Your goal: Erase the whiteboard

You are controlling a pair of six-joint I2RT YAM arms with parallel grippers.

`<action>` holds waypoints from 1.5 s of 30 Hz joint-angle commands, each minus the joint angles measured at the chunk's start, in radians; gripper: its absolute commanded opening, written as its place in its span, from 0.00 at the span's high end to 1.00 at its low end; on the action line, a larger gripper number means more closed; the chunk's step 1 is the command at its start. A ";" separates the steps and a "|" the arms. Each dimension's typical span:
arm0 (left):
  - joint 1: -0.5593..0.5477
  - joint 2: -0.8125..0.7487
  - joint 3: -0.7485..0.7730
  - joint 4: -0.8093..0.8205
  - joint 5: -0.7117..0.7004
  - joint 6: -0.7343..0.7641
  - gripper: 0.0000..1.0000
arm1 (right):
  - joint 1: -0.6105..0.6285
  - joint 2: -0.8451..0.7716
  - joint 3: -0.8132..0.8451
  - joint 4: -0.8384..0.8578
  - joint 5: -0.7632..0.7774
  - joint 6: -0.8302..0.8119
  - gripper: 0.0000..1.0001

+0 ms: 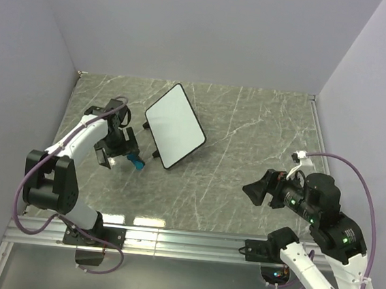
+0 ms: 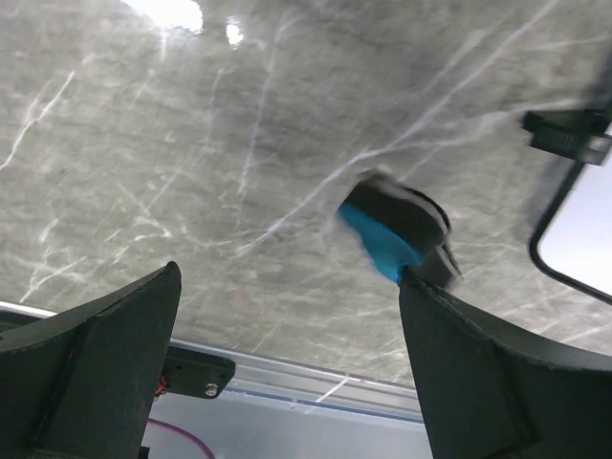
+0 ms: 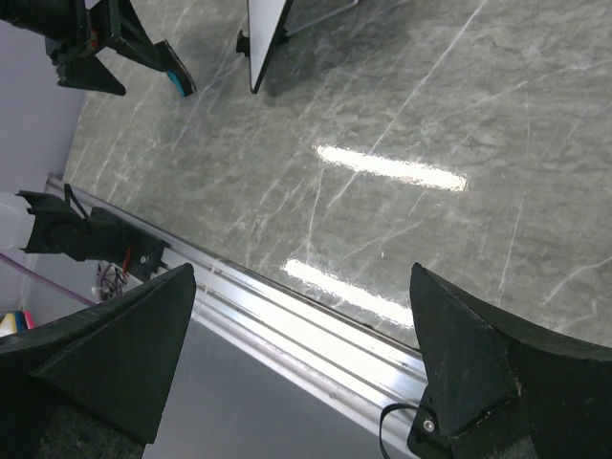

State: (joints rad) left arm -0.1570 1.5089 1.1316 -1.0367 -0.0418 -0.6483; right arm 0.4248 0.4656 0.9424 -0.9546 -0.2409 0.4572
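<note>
The whiteboard stands tilted on its small black feet at the table's back left, and its white face shows no marks. Its edge also shows in the left wrist view and the right wrist view. A small blue and black eraser lies just left of the board; it looks blurred in the left wrist view. My left gripper is open, with the eraser beside its right fingertip, not between the jaws. My right gripper is open and empty above the near right of the table.
A metal rail runs along the table's near edge. Grey walls close in the left, back and right sides. The marble tabletop lies between the board and my right arm.
</note>
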 commanded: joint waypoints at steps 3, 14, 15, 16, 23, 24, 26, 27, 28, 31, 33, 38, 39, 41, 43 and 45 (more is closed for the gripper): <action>-0.001 0.023 -0.022 0.012 -0.049 0.014 0.00 | -0.006 0.024 -0.004 0.007 -0.008 0.012 0.00; 0.295 0.044 0.139 0.210 0.238 -0.061 0.01 | -0.006 0.134 0.007 0.073 -0.063 0.006 0.00; 0.294 0.054 0.093 0.284 0.306 -0.086 0.01 | -0.004 0.136 0.006 0.074 -0.069 0.011 0.00; 0.271 0.103 0.203 0.220 0.035 -0.091 0.00 | -0.004 0.136 0.001 0.074 -0.066 0.017 0.00; 0.249 0.150 0.253 0.107 -0.119 -0.162 0.12 | -0.006 0.156 0.007 0.065 -0.074 0.002 0.00; 0.093 0.183 0.325 0.081 -0.124 -0.090 0.01 | -0.008 0.175 0.013 0.051 -0.071 -0.003 0.00; 0.208 0.208 0.210 0.206 0.519 -0.098 0.07 | -0.009 0.192 0.039 0.039 -0.064 -0.008 0.00; 0.297 0.141 0.148 0.170 0.382 -0.216 0.14 | -0.009 0.200 0.048 0.040 -0.067 -0.005 0.00; 0.266 0.108 0.268 0.097 0.059 -0.179 0.04 | -0.008 0.202 0.050 0.051 -0.081 -0.002 0.00; 0.337 0.044 -0.010 0.510 0.766 -0.167 0.01 | -0.011 0.220 0.055 0.071 -0.078 0.001 0.00; 0.343 0.088 0.240 0.066 -0.091 -0.080 0.00 | -0.011 0.241 0.061 0.060 -0.058 -0.009 0.00; 0.407 -0.010 -0.072 0.330 0.567 -0.120 0.01 | -0.008 0.294 0.128 0.027 -0.011 -0.060 0.00; 0.284 -0.004 0.057 0.150 0.146 -0.064 0.01 | -0.009 0.294 0.125 0.049 -0.018 -0.066 0.00; 0.000 0.048 0.200 0.091 -0.415 0.029 0.01 | -0.008 0.315 0.131 0.060 -0.014 -0.066 0.00; 0.042 0.015 0.168 0.156 0.031 0.035 0.05 | -0.006 0.343 0.174 0.030 -0.009 -0.077 0.00; 0.048 -0.128 0.140 0.213 0.010 -0.066 0.01 | -0.006 0.338 0.167 0.062 -0.029 -0.071 0.00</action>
State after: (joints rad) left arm -0.1188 1.5391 1.2560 -0.8570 -0.0334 -0.6861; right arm 0.4210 0.8005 1.0622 -0.9333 -0.2703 0.4095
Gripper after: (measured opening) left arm 0.978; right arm 0.995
